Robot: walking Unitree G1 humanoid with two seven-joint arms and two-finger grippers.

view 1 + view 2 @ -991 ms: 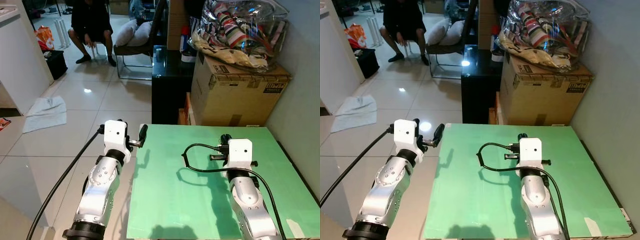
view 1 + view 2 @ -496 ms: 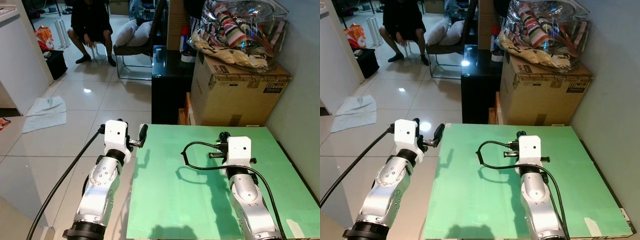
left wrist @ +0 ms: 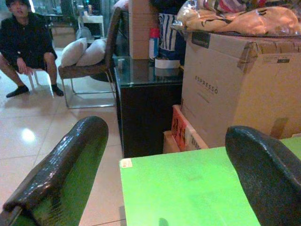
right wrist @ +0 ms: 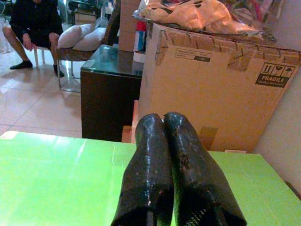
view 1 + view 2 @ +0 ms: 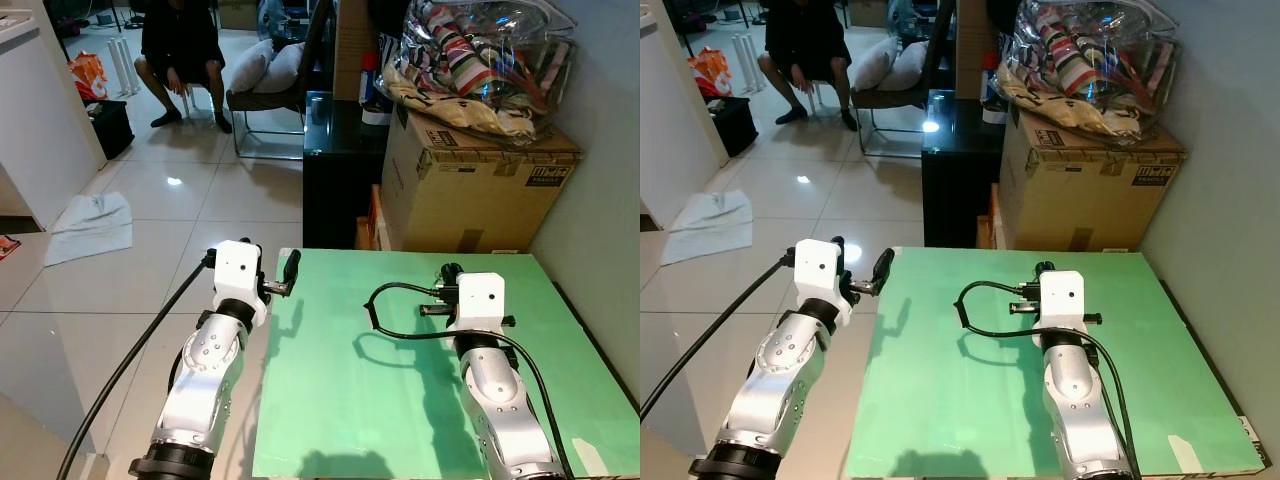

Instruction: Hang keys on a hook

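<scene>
Glossy tiled floor [image 5: 200, 200], green table [image 5: 400, 400], cardboard box [image 5: 470, 190].

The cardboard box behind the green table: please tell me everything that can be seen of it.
The cardboard box is large, brown and closed, and looks like plain corrugated card with taped edges. A FRAGILE mark with small handling symbols is printed near one upper corner, and a small label sits on its top flap. It stands upright beyond the green table, beside the black cabinet and near the grey wall. A clear plastic bag of striped fabrics rests on top.
</scene>
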